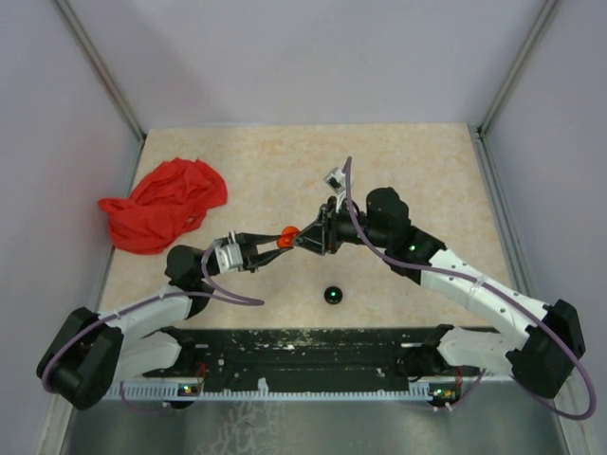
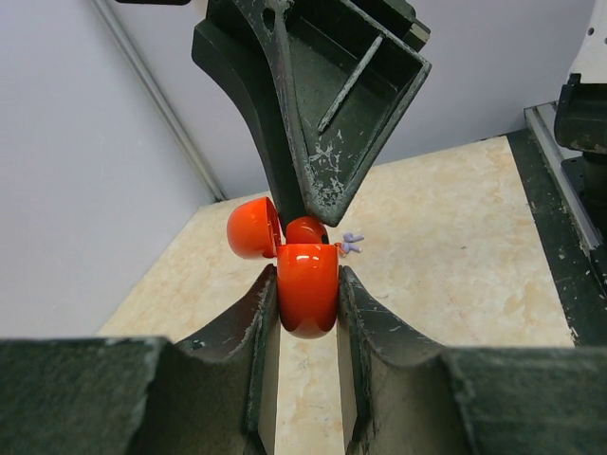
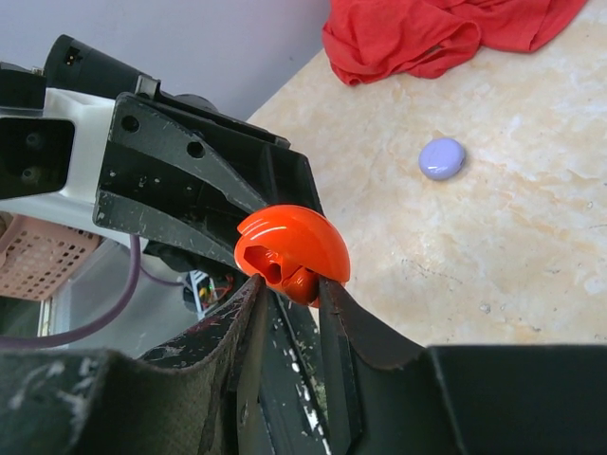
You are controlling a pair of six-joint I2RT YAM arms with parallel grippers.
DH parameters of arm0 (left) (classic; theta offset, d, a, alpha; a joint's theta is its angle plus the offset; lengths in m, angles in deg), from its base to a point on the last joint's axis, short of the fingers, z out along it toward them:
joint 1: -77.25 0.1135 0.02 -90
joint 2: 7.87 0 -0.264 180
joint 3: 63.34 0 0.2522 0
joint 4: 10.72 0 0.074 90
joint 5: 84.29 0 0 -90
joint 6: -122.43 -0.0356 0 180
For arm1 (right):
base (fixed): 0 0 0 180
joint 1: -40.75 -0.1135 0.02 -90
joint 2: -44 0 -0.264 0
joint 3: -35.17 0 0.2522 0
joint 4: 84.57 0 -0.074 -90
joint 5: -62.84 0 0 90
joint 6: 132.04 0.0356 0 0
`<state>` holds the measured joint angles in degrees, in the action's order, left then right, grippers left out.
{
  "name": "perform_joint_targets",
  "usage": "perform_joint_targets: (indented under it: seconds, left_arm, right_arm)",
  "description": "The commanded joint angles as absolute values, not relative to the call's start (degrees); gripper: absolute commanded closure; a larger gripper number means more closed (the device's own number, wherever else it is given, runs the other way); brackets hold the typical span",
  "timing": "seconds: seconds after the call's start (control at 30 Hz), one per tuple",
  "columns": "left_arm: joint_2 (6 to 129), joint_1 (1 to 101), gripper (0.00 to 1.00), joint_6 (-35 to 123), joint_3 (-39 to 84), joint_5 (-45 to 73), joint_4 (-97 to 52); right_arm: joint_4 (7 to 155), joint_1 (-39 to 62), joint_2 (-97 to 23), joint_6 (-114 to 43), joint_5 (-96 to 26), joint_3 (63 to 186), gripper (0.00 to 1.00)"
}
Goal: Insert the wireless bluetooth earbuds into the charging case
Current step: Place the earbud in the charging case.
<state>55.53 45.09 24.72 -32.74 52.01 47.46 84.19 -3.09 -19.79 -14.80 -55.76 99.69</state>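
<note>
The left gripper (image 2: 308, 282) is closed on the orange-red charging case (image 2: 308, 301), one finger on each side of its body, and holds it above the worktop (image 1: 398, 171). The case's lid (image 2: 251, 227) is swung open to one side. The right gripper (image 3: 292, 289) meets the case from the opposite side, with its jaws only narrowly apart. A small red earbud (image 2: 305, 230) sits at the mouth of the case, right at those fingertips. Whether the jaws are pressing on it cannot be told. A lavender disc (image 3: 442, 157), a black disc (image 1: 332, 295) and a red cloth (image 1: 166, 204) lie on the worktop.
</note>
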Motion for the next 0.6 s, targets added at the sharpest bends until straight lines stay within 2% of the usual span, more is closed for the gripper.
perform_joint_targets:
  seconds: [0.0,0.23,0.37,0.57]
  left_arm:
    - [54.89,44.34,0.99,23.97,-31.87,52.47,47.5]
    - [54.06,44.21,0.99,22.98,-32.01,51.76,46.19]
    - [54.01,44.14,0.99,22.98,-31.96,52.04,46.23]
    - [53.26,44.18,0.99,22.9,-32.49,51.65,46.8]
  right_arm:
    - [86.58,-3.29,-20.24,-13.85,-56.59,102.61,0.71]
    - [84.52,-3.31,-20.55,-14.15,-57.42,103.4,0.72]
    - [83.03,-3.29,-20.63,-14.32,-56.52,103.95,0.77]
    - [78.52,-3.2,-17.75,-16.31,-50.27,104.69,0.66]
